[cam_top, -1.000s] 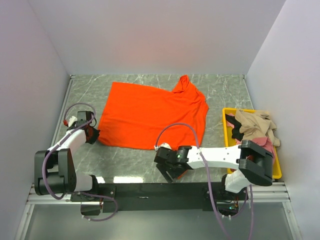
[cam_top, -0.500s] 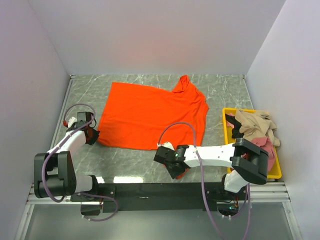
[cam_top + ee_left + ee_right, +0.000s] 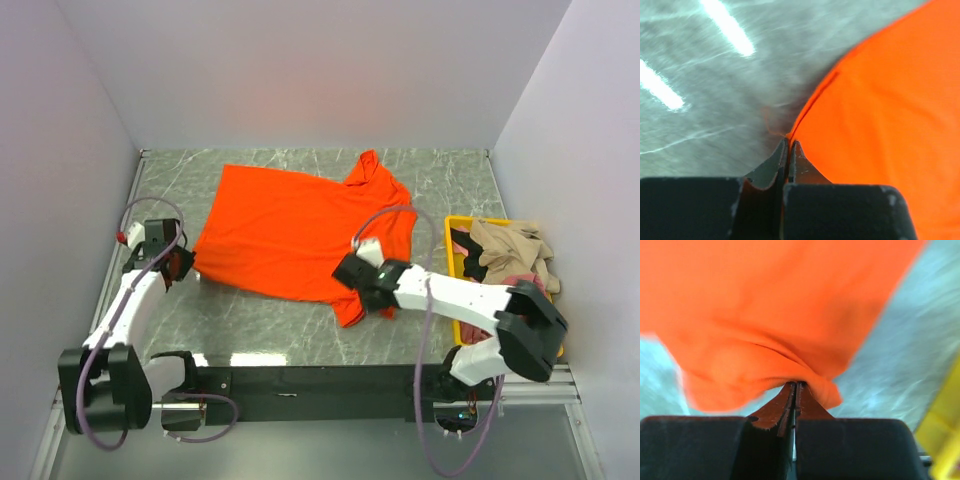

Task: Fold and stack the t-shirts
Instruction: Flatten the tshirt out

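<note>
Beside orange t-shirt (image 3: pixel 290 230), yellow bin (image 3: pixel 450 238), heaped shirts (image 3: pixel 510 248)

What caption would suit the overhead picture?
Left arm and right arm, jaws shut on the near edge of an orange-red t-shirt; more shirts wait in a yellow bin.

Grey marbled tabletop (image 3: pixel 450 175); plain white walls (image 3: pixel 300 70) on three sides; bright glare streaks (image 3: pixel 250 357) near its front edge.

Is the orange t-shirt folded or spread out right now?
Spread, not folded: the orange t-shirt lies open on the table, its near corners pinched by the left gripper and the right gripper, cloth bunching at the latter.
</note>
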Controlling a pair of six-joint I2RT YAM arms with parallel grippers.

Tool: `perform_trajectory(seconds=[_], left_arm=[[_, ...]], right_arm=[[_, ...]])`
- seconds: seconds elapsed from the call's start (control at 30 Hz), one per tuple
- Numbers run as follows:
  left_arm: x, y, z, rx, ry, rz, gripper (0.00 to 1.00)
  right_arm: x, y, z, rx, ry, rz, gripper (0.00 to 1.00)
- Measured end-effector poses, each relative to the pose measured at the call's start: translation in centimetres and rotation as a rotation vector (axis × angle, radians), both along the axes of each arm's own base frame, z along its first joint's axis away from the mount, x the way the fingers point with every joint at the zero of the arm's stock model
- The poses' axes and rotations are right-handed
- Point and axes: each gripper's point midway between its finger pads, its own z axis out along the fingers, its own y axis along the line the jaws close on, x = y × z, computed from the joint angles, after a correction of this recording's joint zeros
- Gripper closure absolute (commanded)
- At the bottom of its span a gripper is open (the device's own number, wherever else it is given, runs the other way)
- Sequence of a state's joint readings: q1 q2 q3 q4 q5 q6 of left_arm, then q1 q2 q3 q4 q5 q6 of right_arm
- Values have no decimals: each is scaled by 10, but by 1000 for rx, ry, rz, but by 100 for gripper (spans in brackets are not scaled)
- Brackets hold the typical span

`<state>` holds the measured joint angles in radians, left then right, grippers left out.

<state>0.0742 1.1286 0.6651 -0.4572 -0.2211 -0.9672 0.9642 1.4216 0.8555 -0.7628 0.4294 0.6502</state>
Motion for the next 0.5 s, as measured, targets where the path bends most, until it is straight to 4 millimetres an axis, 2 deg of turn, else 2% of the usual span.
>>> perform_trajectory(seconds=[0.07,0.13,0.23,0.37,0.5], left_arm=[[8,-4,26,1,-64,-11,99],[17,-7,54,1,-135,-18,100],[32,-11,112,2,-273,-27,100],[43,-10,186,10,-440,-22,99],[45,-9,258,23,-594,-18,99]], right_arm=[[27,-3,32,22,-108,-43,100],[57,-3,74,63,-243,-94,100],[93,-13,138,103,-441,-164,100],[121,-38,227,150,-673,-233,100],[127,-53,312,239,-876,-240,100]])
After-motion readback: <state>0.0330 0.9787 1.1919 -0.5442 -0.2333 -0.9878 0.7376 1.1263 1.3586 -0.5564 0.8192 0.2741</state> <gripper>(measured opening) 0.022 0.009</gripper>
